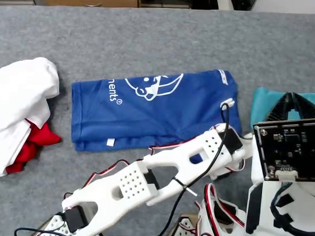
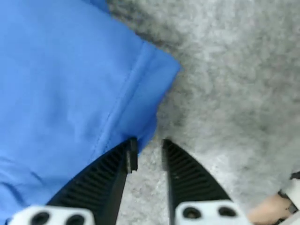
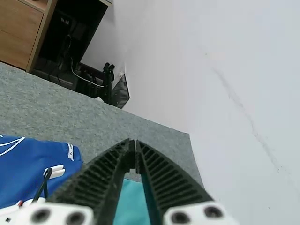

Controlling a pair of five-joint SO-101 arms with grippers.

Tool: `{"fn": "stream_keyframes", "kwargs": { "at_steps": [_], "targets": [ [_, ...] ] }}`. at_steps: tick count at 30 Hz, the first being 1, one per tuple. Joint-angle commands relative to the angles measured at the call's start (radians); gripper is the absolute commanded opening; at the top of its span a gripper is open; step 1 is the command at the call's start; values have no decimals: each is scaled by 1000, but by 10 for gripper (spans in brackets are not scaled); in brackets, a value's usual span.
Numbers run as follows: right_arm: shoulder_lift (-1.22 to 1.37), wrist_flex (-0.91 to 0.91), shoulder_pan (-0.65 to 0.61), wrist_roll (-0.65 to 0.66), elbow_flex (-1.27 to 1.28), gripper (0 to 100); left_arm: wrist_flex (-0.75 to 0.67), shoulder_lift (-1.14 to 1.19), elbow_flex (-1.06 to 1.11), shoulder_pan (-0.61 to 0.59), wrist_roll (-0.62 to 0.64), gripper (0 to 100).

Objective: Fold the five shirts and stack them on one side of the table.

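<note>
A blue shirt with a white print lies partly folded in the middle of the grey table. My left arm stretches across to its near right corner. In the left wrist view the left gripper is narrowly open, its tips just short of the blue shirt's corner, with nothing between them. A crumpled white shirt sits at the far left on top of a red shirt. A teal shirt lies at the right. Above it my right gripper is raised and shut on nothing.
The right arm's body and camera board cover the table's near right corner. Wooden drawers and dark cables stand beyond the far edge, next to a white wall. Bare grey cloth stretches along the back of the table.
</note>
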Motion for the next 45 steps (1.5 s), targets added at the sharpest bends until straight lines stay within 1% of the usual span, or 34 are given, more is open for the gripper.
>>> {"fn": "stream_keyframes", "kwargs": {
  "at_steps": [1,6,9,11,17,21,27,34,38,41,42,45],
  "targets": [
    [-1,14,-7,-5,4,30,0,-5,-78,-61,-5,48],
    [1,14,-8,-5,4,30,26,-13,-106,-74,-14,27],
    [2,14,-10,-5,4,30,86,-12,-143,-66,-57,19],
    [4,14,-10,-5,4,30,114,-7,-176,-68,-61,17],
    [5,14,-13,-5,5,30,126,-5,-295,-123,-68,18],
    [-1,12,-13,-5,58,30,98,-4,-315,-181,-71,18],
    [-2,12,-13,-8,73,28,15,-4,-313,-267,-137,18],
    [-1,12,-13,-9,77,28,-28,18,-313,-342,-183,18],
    [1,12,-13,-9,79,28,-21,45,-321,-347,-192,18],
    [1,12,-13,-11,79,28,-11,45,-324,-327,-187,24],
    [2,12,-13,-11,79,28,0,44,-328,-311,-187,39],
    [4,12,-13,-11,79,28,86,44,-394,-267,-172,128]
  ]
}}
